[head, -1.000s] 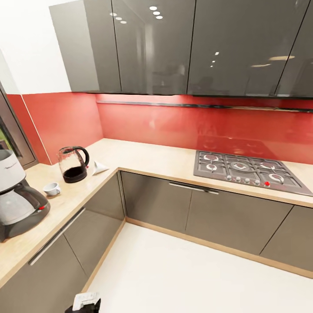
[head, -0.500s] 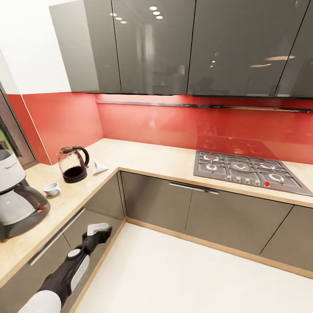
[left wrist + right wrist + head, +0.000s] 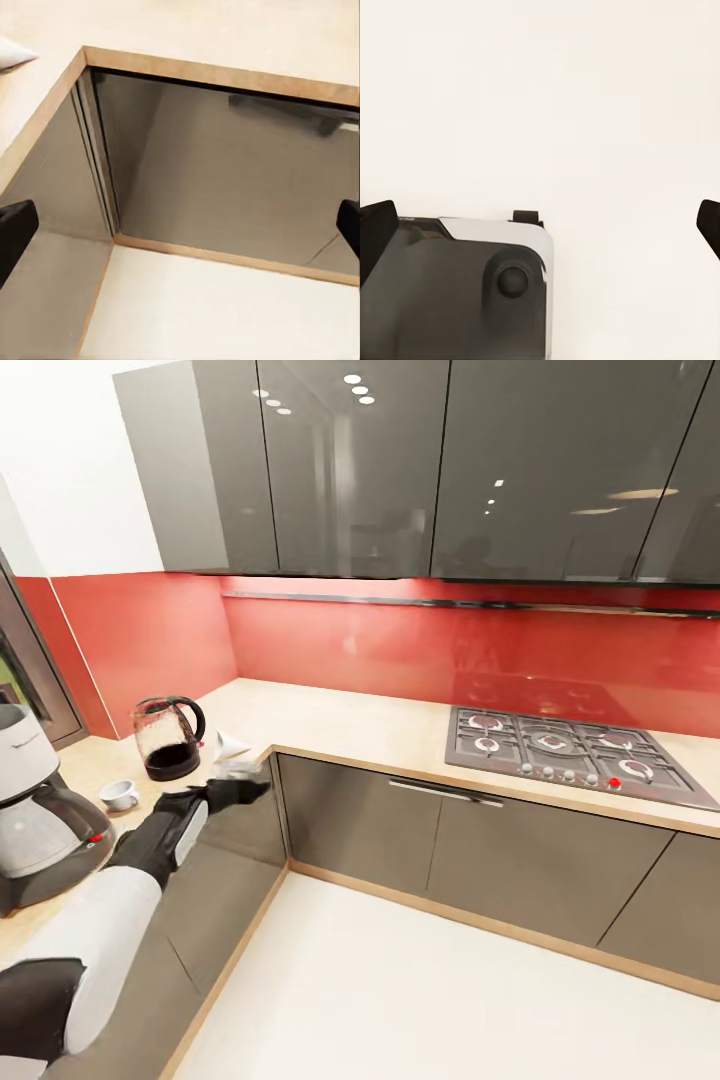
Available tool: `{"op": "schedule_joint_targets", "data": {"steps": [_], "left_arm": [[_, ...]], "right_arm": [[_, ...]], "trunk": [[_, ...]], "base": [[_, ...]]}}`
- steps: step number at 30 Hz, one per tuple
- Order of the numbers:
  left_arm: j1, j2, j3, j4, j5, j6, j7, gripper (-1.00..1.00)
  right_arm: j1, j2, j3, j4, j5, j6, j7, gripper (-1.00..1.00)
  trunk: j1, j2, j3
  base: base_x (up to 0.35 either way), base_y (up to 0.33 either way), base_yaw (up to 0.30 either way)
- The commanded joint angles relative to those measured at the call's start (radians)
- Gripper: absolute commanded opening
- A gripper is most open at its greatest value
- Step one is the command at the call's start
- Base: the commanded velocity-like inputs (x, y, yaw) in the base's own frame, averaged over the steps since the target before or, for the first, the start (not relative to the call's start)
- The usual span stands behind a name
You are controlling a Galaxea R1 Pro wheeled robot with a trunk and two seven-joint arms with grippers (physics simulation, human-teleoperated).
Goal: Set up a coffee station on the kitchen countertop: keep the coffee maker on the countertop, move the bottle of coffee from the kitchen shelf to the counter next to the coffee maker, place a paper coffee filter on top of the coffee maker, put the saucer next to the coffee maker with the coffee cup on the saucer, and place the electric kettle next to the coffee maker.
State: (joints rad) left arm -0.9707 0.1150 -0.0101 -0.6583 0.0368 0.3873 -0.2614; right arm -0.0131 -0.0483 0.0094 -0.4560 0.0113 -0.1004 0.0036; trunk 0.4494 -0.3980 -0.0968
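The grey and white coffee maker (image 3: 40,810) stands on the left countertop (image 3: 350,725). Behind it are a small white coffee cup (image 3: 121,794), a glass electric kettle (image 3: 168,738) with a black base, and a white paper filter (image 3: 230,744) lying near the inner corner. My left gripper (image 3: 255,788) hovers at the counter's corner edge, just in front of the filter. In the left wrist view its fingers (image 3: 15,232) are wide apart, so my left gripper (image 3: 180,229) is open and empty, and the filter (image 3: 11,52) peeks in at the edge. My right gripper (image 3: 540,225) hangs open over the floor.
A gas cooktop (image 3: 570,755) is set into the counter at the right. Grey base cabinets (image 3: 420,840) run below, glossy wall cabinets above a red backsplash. Pale floor (image 3: 450,1000) fills the corner. The robot's own base (image 3: 472,292) lies under the right gripper.
My left arm has swung up from low beside the cabinet fronts to counter height, and its gripper now sits at the corner edge near the paper filter. The camera is unmoved.
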Motion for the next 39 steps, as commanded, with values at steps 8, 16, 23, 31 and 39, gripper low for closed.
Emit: {"op": "schedule_joint_targets", "data": {"steps": [8, 16, 23, 31, 39], "left_arm": [[0.005, 0.09, -0.001, -0.001, -0.032, 0.021, -0.007, 1.0], [0.006, 0.1, 0.004, 0.008, -0.027, 0.018, -0.008, 1.0], [0.006, 0.098, 0.006, 0.009, -0.026, 0.014, -0.009, 1.0], [0.006, 0.098, 0.006, 0.011, -0.03, 0.011, -0.008, 1.0], [0.006, 0.092, 0.003, 0.018, -0.031, 0.007, -0.001, 1.0]], "right_arm": [[-0.001, -0.007, 0.002, 0.008, 0.023, 0.002, -0.003, 1.0], [-0.001, -0.05, -0.005, 0.171, 0.023, 0.038, -0.008, 1.0], [-0.001, -0.063, -0.005, 0.194, 0.022, 0.06, -0.008, 1.0], [-0.001, -0.061, -0.002, 0.195, 0.022, 0.061, -0.007, 1.0], [-0.001, -0.058, -0.002, 0.193, 0.021, 0.06, -0.007, 1.0]], "trunk": [[0.001, -0.002, -0.002], [0.001, -0.002, -0.002], [0.001, -0.002, -0.002], [0.001, -0.002, -0.006], [0.001, -0.002, -0.012]], "base": [[0.0, 0.0, 0.0], [0.215, 0.055, 0.0], [0.167, 0.05, 0.0], [0.081, 0.002, 0.042], [0.22, 0.0, 0.119]]}}
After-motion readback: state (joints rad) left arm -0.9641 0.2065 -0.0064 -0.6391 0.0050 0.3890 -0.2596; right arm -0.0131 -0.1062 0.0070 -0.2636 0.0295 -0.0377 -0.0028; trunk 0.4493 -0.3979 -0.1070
